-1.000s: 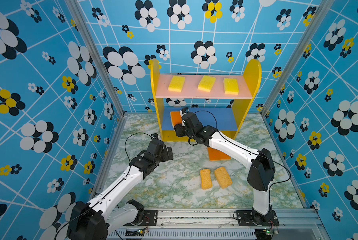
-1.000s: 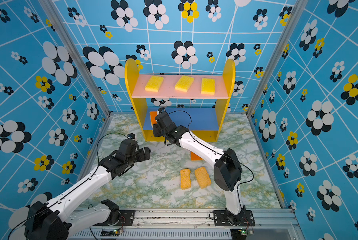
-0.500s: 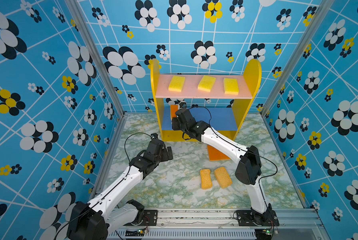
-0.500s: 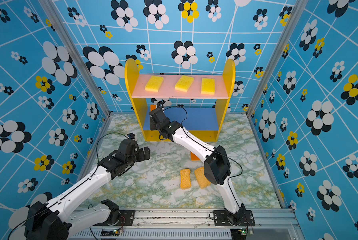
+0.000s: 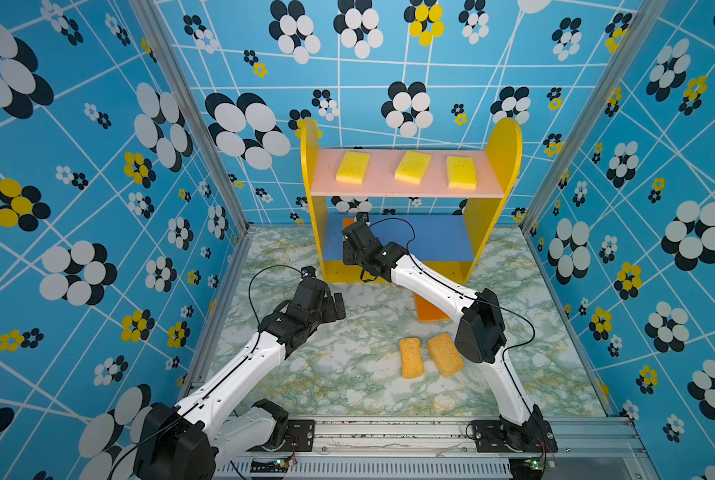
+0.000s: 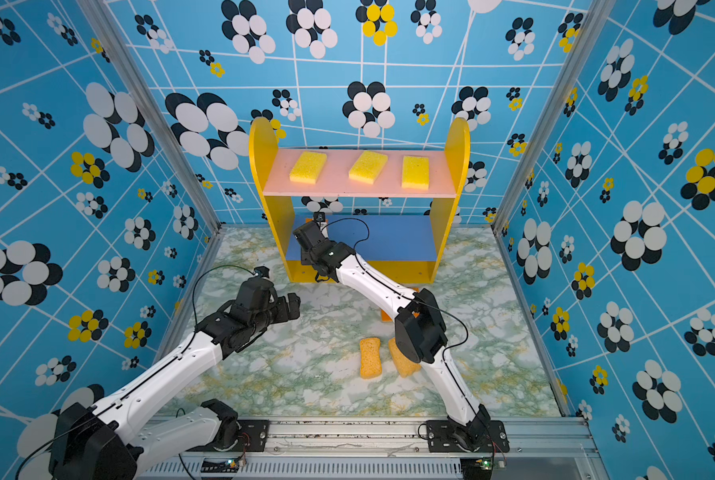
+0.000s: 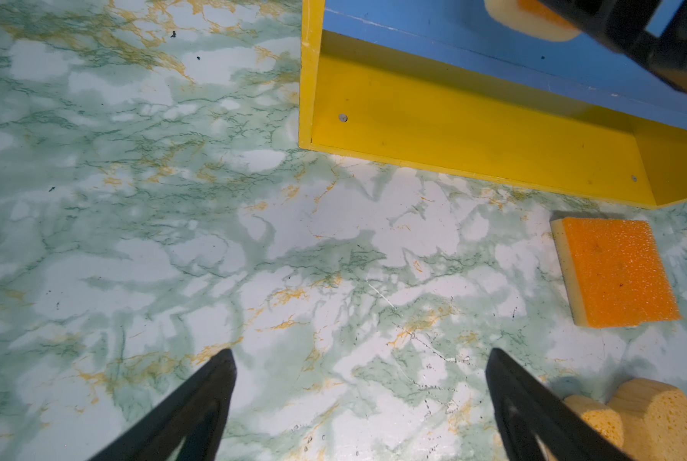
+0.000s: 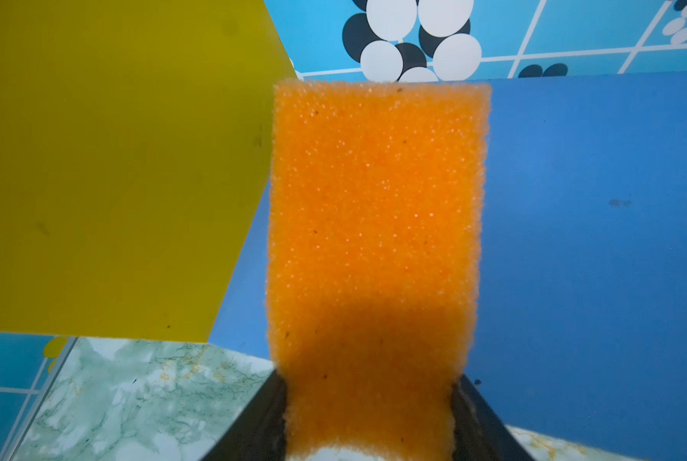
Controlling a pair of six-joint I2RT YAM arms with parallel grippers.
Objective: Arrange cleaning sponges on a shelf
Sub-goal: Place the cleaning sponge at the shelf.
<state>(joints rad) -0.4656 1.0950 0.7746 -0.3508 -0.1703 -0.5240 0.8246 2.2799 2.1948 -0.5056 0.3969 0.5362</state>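
Observation:
The shelf (image 5: 389, 189) stands at the back, with three yellow cleaning sponges (image 5: 412, 167) on its pink upper board. My right gripper (image 8: 368, 403) reaches into the lower tier at its left end, shut on an orange sponge (image 8: 376, 223). That sponge lies flat over the blue lower board (image 8: 593, 239), next to the yellow side panel (image 8: 114, 159). Another orange sponge (image 5: 428, 309) lies on the floor, partly under my right arm. Two tan porous sponges (image 5: 411, 358) lie side by side nearer the front. My left gripper (image 7: 360, 359) hovers open and empty over the floor, left of the shelf's front.
The marble-patterned floor (image 5: 347, 374) is boxed in by blue flowered walls (image 5: 98, 208) on three sides. A metal rail (image 5: 389, 432) with both arm bases runs along the front edge. My right arm (image 5: 430, 282) stretches diagonally across the shelf's front.
My right gripper has pushed the orange sponge further back into the lower tier, toward the left side panel. The left arm has stayed where it was.

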